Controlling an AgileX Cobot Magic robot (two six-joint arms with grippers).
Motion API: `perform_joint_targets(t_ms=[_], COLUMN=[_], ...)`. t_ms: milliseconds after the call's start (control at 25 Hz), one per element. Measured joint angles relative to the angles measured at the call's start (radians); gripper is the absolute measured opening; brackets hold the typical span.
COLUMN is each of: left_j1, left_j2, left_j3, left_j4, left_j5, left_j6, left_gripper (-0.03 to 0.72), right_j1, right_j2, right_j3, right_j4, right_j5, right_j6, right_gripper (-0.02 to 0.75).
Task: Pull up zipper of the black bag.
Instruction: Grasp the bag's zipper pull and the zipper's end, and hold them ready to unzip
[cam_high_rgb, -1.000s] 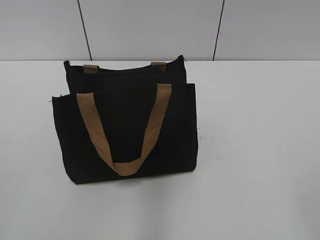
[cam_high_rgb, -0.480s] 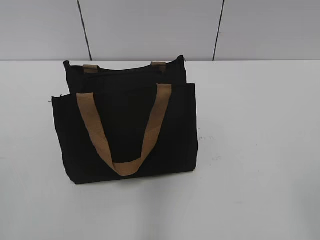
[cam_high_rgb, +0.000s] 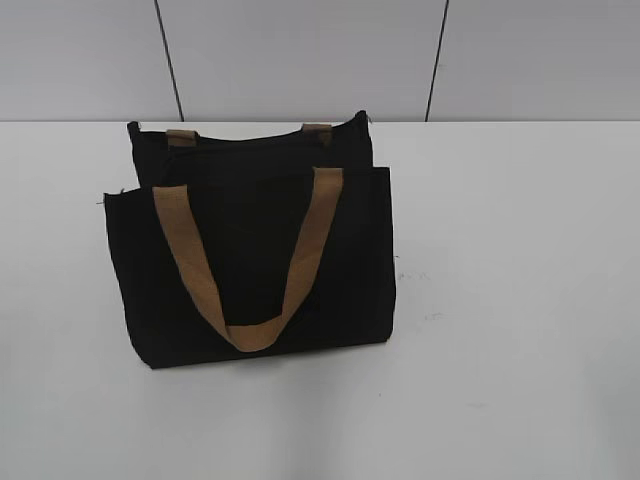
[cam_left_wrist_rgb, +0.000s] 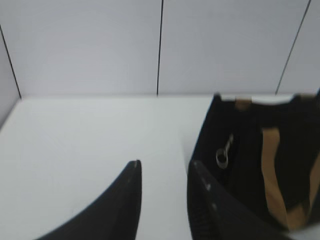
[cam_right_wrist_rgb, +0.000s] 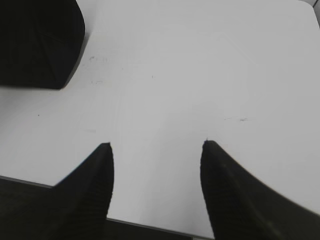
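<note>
The black bag (cam_high_rgb: 250, 260) lies on the white table left of centre, front panel up, one tan handle looped down over it. In the left wrist view the bag (cam_left_wrist_rgb: 250, 165) sits at the right, and its silver zipper pull (cam_left_wrist_rgb: 223, 152) shows on the dark side near the top edge. My left gripper (cam_left_wrist_rgb: 165, 167) is open and empty, just left of the bag. My right gripper (cam_right_wrist_rgb: 156, 145) is open and empty over bare table, with a corner of the bag (cam_right_wrist_rgb: 40, 45) at the upper left. Neither gripper shows in the exterior view.
The white table (cam_high_rgb: 520, 300) stretches to the right of the bag. A grey panelled wall (cam_high_rgb: 300, 60) stands behind the table. The table's near edge (cam_right_wrist_rgb: 150, 225) shows under my right gripper.
</note>
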Motion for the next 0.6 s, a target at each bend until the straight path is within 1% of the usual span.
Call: perform_joint_targets(t_ms=[120, 200, 440, 520, 600], left_j1=[0.0, 0.0, 0.0, 0.0, 0.0], left_j2=[0.065, 0.136, 0.36, 0.44, 0.535], left_j3=[0.008, 0.037, 0.218, 0.277, 0.322], left_j4=[-0.001, -0.012, -0.058, -0.065, -0.064], left_j5=[-0.19, -0.305, -0.815, -0.935, -1.052], left_j6=[0.022, 0.026, 0.029, 0.02, -0.024], left_gripper=[0.239, 0.239, 0.239, 0.239, 0.239], right_j1=[0.0, 0.0, 0.0, 0.0, 0.0], right_j2=[0.0, 0.0, 0.0, 0.0, 0.0], right_j3=[0.0, 0.0, 0.0, 0.0, 0.0], right_j4=[0.0, 0.0, 0.0, 0.0, 0.0], right_j5=[0.0, 0.0, 0.0, 0.0, 0.0], right_j6=[0.0, 0.0, 0.0, 0.0, 0.0], right_gripper=[0.434, 0.434, 0.434, 0.434, 0.434])
